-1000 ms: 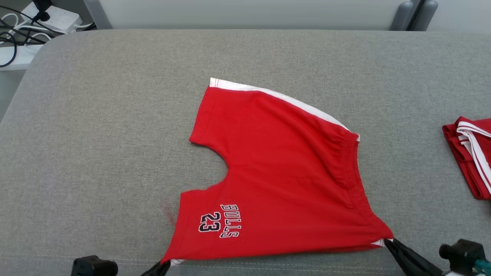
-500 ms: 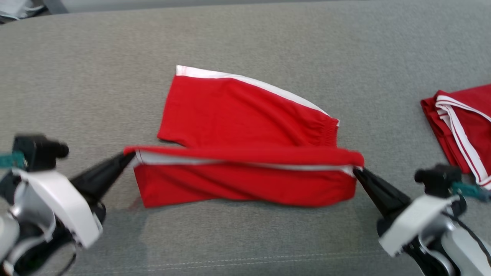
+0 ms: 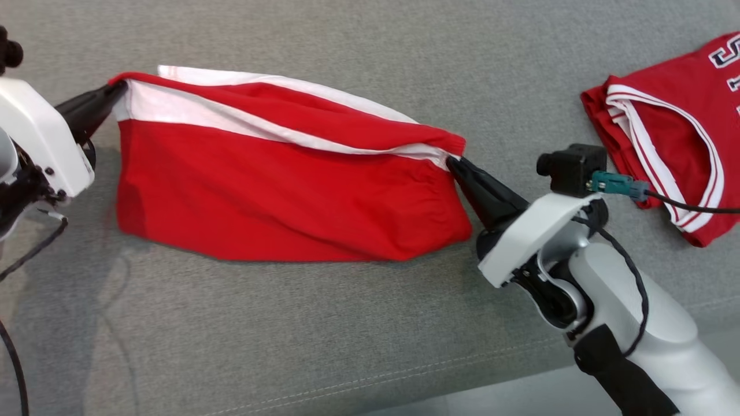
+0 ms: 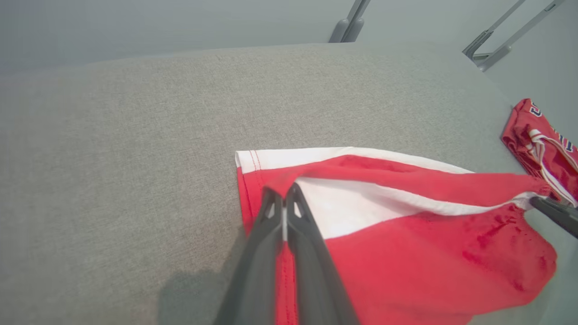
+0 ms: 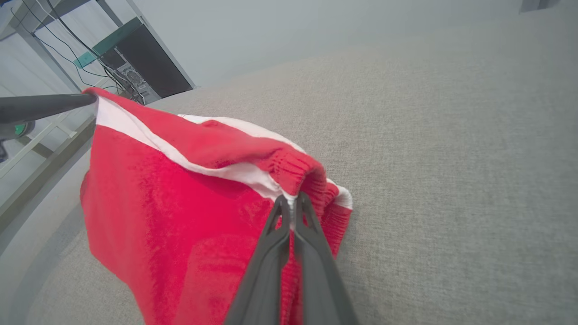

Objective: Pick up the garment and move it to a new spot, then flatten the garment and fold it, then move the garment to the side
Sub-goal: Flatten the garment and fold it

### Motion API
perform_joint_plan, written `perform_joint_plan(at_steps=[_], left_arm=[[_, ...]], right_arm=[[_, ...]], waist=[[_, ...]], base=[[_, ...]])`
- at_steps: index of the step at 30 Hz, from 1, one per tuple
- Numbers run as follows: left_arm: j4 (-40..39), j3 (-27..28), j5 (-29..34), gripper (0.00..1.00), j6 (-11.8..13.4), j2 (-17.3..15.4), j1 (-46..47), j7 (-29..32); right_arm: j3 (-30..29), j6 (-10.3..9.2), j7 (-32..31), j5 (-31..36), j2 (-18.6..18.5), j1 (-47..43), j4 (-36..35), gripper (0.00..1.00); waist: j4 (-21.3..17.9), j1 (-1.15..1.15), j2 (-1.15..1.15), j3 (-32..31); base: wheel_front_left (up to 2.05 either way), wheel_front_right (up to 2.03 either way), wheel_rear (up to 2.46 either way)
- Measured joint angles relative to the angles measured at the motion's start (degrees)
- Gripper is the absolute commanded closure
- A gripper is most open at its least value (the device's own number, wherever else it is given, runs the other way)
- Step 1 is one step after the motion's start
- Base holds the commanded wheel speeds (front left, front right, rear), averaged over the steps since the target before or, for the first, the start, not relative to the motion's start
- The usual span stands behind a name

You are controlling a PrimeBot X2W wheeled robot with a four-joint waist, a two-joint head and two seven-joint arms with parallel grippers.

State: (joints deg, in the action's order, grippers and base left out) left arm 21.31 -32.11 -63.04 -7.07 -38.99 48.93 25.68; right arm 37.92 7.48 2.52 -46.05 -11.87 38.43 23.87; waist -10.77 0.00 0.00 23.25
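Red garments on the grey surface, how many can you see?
2. The red shorts are mid-surface, gripped at either end by the left pincer and right pincer. A folded red jersey lies apart to the right, partly cut off by the picture edge.

Grey cushion (image 3: 324,323) lies bare around the shorts (image 3: 277,196) — only a folded jersey (image 3: 665,127) crowds the right.

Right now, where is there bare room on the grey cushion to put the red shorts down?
Biggest bare patch: the grey cushion nearer the robot, below the red shorts and between both arms. Another strip lies beyond the shorts, up to the far edge. Crowded: the right side, where the right gripper and the folded red jersey sit close.
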Motion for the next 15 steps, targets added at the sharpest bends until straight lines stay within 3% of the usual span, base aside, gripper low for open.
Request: perform_joint_plan(at_steps=[10,11,12,13,14,15], left_arm=[[5.77,-5.72,-0.71,1.0,-0.01,1.01,5.76,-4.39],[6.25,-6.26,-0.81,1.0,-0.01,1.07,5.97,-5.06],[7.19,-6.66,-1.26,0.82,-0.01,1.26,6.28,-5.81],[7.77,-7.2,-1.65,0.17,-0.01,1.31,6.67,-6.22],[8.42,-7.46,-1.75,0.0,-0.01,1.52,6.94,-7.31],[8.83,-8.08,-1.67,0.0,-0.01,1.51,7.24,-8.2]], right_arm=[[5.14,0.0,4.92,-3.61,2.13,6.33,5.84,1.0],[5.64,0.0,5.3,-4.04,2.26,6.8,6.47,0.76],[6.13,0.0,5.69,-4.52,2.29,7.13,6.69,0.55],[6.78,0.0,6.09,-5.05,2.27,7.37,6.75,0.0],[7.26,0.0,6.65,-5.47,2.31,7.49,6.78,0.0],[7.68,0.0,7.16,-5.69,2.25,7.59,6.81,0.0]], waist=[[-2.82,0.0,0.0,3.29],[-2.88,0.0,0.0,3.45],[-2.93,0.0,0.0,3.56],[-2.91,0.0,0.0,3.64],[-2.83,0.0,0.0,3.67],[-2.74,0.0,0.0,3.66]], base=[[0.0,0.0,0.0],[0.0,0.0,0.0],[0.0,0.0,0.0],[0.0,0.0,0.0],[0.0,0.0,0.0],[0.0,0.0,0.0]])
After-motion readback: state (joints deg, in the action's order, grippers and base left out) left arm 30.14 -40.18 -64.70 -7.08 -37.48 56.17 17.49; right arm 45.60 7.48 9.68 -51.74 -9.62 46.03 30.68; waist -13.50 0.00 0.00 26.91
